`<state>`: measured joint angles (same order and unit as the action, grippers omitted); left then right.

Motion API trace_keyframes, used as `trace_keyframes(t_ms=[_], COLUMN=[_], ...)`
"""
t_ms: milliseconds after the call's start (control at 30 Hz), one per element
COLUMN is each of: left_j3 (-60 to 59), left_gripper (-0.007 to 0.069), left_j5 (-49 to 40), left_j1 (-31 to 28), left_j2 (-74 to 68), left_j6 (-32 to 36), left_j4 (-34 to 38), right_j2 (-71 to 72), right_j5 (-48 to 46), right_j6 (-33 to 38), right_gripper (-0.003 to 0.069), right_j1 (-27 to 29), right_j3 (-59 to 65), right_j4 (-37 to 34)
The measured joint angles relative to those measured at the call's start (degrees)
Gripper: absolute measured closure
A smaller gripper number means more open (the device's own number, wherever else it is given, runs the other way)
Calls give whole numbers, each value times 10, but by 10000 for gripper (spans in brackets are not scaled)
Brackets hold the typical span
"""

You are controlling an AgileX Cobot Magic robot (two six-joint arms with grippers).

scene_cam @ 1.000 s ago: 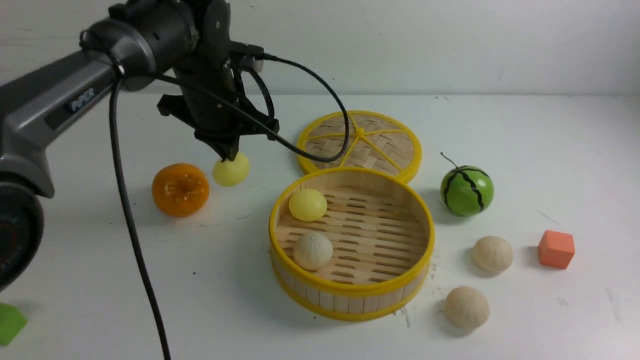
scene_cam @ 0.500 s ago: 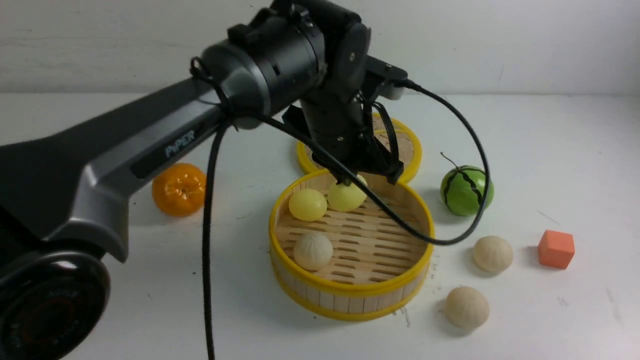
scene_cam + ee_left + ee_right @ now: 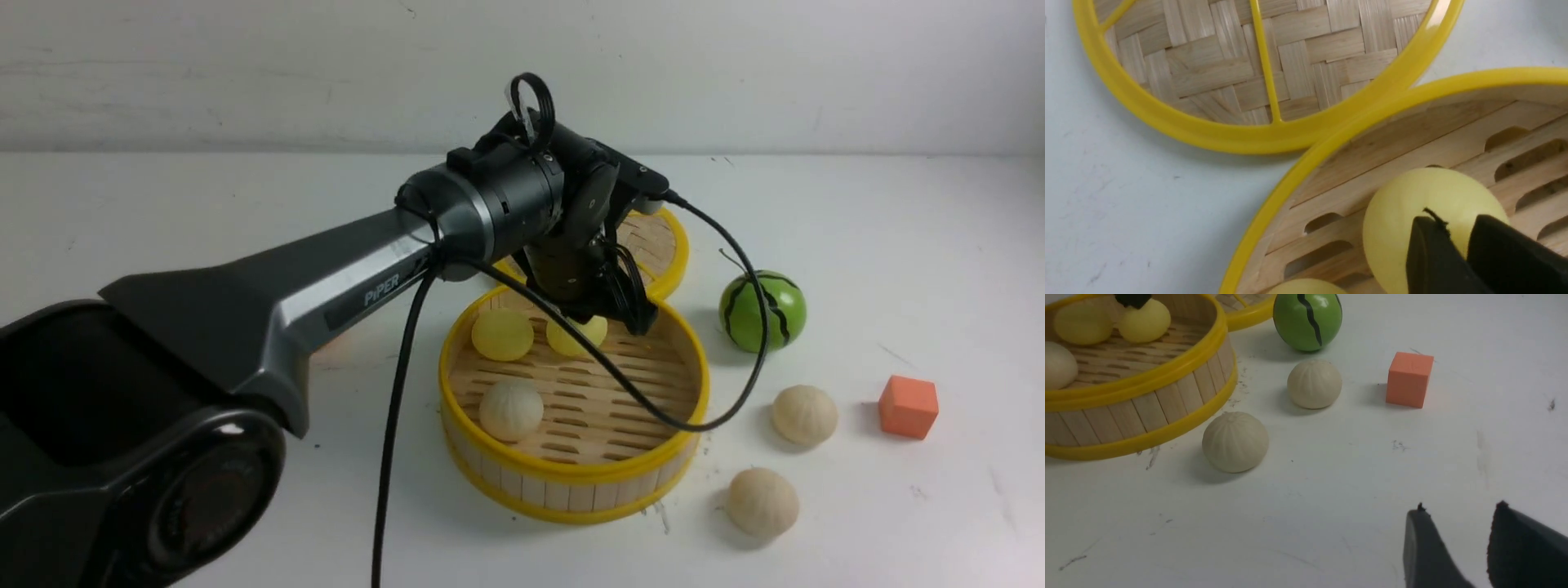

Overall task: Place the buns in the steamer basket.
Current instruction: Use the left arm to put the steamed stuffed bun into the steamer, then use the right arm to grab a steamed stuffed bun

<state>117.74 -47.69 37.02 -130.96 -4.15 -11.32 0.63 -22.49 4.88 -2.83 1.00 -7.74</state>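
The steamer basket [image 3: 571,472] stands mid-table. Inside lie a smooth yellow bun [image 3: 501,334], a pleated beige bun [image 3: 511,410] and a second yellow bun [image 3: 576,335] at the back wall. My left gripper [image 3: 608,317] reaches down into the basket, right over that second bun. In the left wrist view its jaws [image 3: 1455,222] stand slightly apart on top of the bun [image 3: 1412,204], which rests on the slats. Two more pleated buns [image 3: 804,415] [image 3: 762,501] lie on the table right of the basket. My right gripper [image 3: 1459,510] hovers open and empty over bare table.
The flat woven lid [image 3: 657,245] lies behind the basket, touching its rim. A green watermelon ball [image 3: 762,311] and an orange cube [image 3: 908,406] sit to the right. My left arm stretches across the table's left half, and its cable [image 3: 718,408] droops over the basket.
My left arm swung right from beside the orange, carrying the yellow bun, and lowered it onto the basket floor. Its jaws have parted a little.
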Motion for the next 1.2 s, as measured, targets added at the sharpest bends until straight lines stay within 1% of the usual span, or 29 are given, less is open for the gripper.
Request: trace_keyframes(t_ms=[33,67,100,133,167,200,233,267,333,367,433,500,533,567,600,633,667,767,800,867,900,933,1067,1100,1133,1167,1200], left_j3=[0,0,0,0,0,-1,-1,-1,-2,-2,-2,-1,-1,-4,-14,-29,-47,-138,-203,-285,-296,-385,-605,-687,-698,-743,-828], left_gripper=[429,355,346,309,264,186,186,142,128,143,208,335,351,481,558,611,638,638,638,638,638,638,638,638,638,638,638], left_j5=[0,0,0,-1,-4,-19,-19,-46,-81,-114,-150,-179,-181,-202,-213,-221,-223,-194,-157,-103,-96,-37,107,172,181,214,278], left_j1=[0,0,0,0,0,0,0,1,3,4,5,5,5,5,5,5,5,5,5,5,5,5,5,5,5,5,5], left_j2=[-1,-1,-1,1,5,16,18,38,61,91,138,186,186,224,254,281,304,391,445,521,530,593,781,846,855,891,960], left_j6=[0,-9,-10,-19,-28,-36,-36,-34,-29,-27,-32,-43,-44,-50,-53,-55,-55,-56,-59,-70,-72,-88,-102,-103,-103,-103,-104], left_j4=[0,5,6,8,14,27,27,38,43,48,54,57,57,58,59,63,67,77,80,82,82,86,103,106,106,107,107], right_j2=[0,0,0,0,0,0,0,0,0,0,0,0,0,0,0,0,0,0,0,0,0,0,0,0,0,0,0], right_j5=[0,0,0,0,0,0,0,0,0,0,0,0,0,0,0,0,0,0,0,0,0,0,0,0,0,0,0], right_j6=[0,0,0,0,0,1,1,1,1,1,1,1,1,1,1,1,1,1,1,1,1,1,1,1,1,1,1], right_gripper=[418,418,418,418,418,418,418,418,418,418,418,418,418,418,418,418,418,418,418,418,418,418,418,418,418,418,418], right_j1=[0,0,0,0,0,0,0,0,0,0,0,0,0,0,0,0,0,0,0,0,0,0,0,0,0,0,0], right_j3=[0,0,0,0,0,0,0,0,0,0,0,0,0,0,0,0,0,0,0,0,0,0,0,0,0,0,0], right_j4=[0,0,0,0,0,0,0,0,0,0,0,0,0,0,0,0,0,0,0,0,0,0,0,0,0,0,0])
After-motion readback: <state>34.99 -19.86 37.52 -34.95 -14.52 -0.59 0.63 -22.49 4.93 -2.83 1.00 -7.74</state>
